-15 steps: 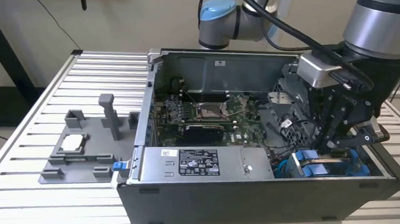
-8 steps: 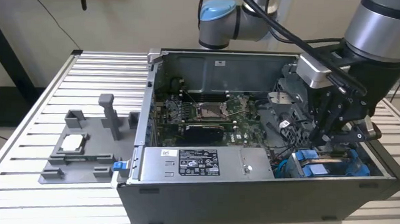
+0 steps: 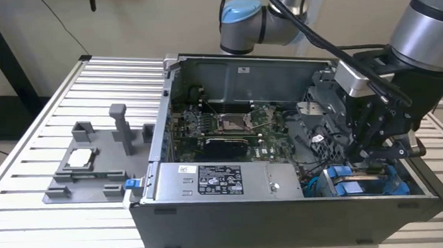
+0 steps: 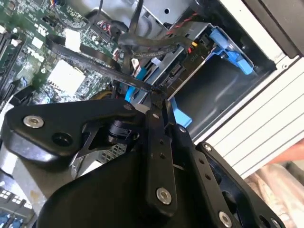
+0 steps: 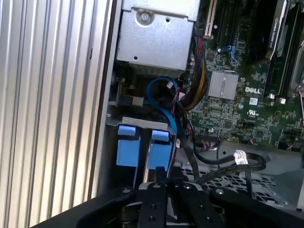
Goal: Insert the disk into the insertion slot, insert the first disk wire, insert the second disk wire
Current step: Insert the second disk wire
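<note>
The arm is down inside the open computer case [image 3: 292, 228], at the front corner on the exterior view's right, and the gripper [image 4: 159, 102] hangs right over the drive bays. In the second wrist view the fingers [image 4: 154, 137] are drawn together at the tips, and a black wire [image 4: 109, 71] runs straight into them; it looks pinched there. The disk [image 5: 160, 142] sits in the insertion slot [image 5: 142, 124], the blue front of its carrier facing the gripper, with a second blue carrier [image 5: 128, 145] just beside it in the same grey bay. It's crowded in here. A blue cable [image 5: 159, 88] arcs over the carriers, a bundle of coloured wires [image 5: 197, 80] drops past them, and more black cables [image 5: 228, 161] loop across the perforated cage [image 5: 237, 183] close to the fingers. The power-supply box [image 3: 219, 183] stands just beside the bay, and the green motherboard [image 3: 229, 124] lies behind it all. Out on the slatted table [image 3: 25, 166], on the exterior view's left and well apart from the case, sits a grey fixture [image 3: 92, 177] holding a small silver block [image 3: 81, 158].
</note>
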`<state>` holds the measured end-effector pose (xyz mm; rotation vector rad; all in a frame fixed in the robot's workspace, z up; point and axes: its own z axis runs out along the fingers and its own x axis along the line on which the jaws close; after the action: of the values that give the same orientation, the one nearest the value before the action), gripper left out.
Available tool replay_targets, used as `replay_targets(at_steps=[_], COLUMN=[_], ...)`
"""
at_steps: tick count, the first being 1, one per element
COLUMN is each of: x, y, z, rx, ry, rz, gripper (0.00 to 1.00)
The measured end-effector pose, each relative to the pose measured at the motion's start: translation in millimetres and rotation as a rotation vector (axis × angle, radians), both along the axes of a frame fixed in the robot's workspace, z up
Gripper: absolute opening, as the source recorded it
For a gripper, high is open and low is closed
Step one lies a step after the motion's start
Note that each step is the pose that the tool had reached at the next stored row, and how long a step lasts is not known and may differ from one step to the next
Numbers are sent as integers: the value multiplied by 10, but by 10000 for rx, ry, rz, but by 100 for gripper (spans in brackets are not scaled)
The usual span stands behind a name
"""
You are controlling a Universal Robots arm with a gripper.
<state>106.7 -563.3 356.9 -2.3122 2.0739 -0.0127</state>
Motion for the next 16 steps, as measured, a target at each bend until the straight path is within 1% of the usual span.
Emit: replay_targets(at_steps=[1, 2, 3, 4, 5, 6, 7, 8, 10, 12, 15, 16], x=[0, 6, 24, 76, 103, 126, 134, 134, 135, 165, 185, 198], y=[-1, -3, -6, -18, -24, -29, -34, -36, -38, -44, -47, -51], z=[0, -1, -2, -1, -2, -4, -8, -21, -34, -36, -36, -37], rx=[-1, 0, 2, -2, 0, 9, 21, 45, 68, 72, 73, 71], ry=[2, 28, 97, 295, 376, 426, 444, 446, 446, 476, 493, 527], rz=[-87, -106, -107, -107, -107, -108, -108, -226, -419, -426, -428, -429], gripper=[16, 16, 16, 16, 16, 16, 16, 16, 16, 16, 16, 16])
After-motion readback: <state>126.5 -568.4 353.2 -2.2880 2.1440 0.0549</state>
